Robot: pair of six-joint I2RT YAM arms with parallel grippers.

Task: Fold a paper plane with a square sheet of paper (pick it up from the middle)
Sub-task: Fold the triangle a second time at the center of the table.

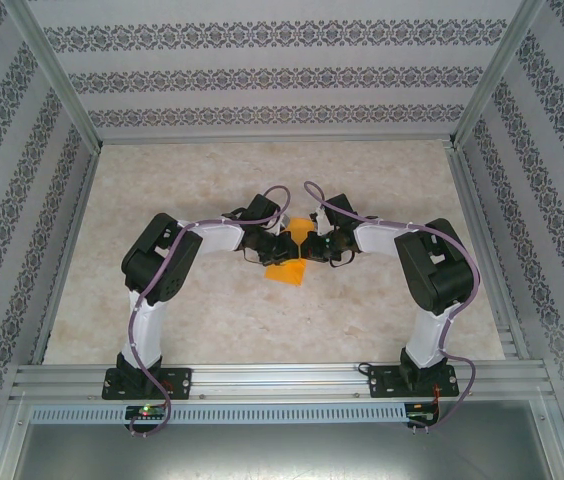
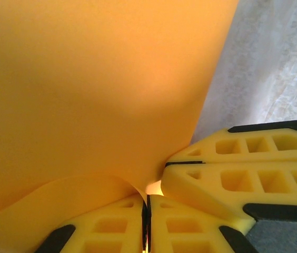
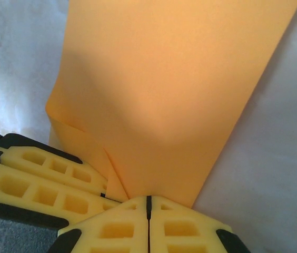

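Note:
The bright orange sheet of paper rests folded between the two grippers on the middle of the table, a small part of it peeking up behind them. My left gripper and right gripper meet tip to tip at its middle. In the left wrist view the sheet curls down into the narrow gap of my left gripper, with the right gripper's fingers pressed close beside. In the right wrist view the creased sheet runs into my shut right gripper; the left gripper's fingers sit at the left.
The beige marbled tabletop stretches all round the grippers. Patterned walls and metal posts enclose the back and sides. An aluminium rail with both arm bases runs along the near edge.

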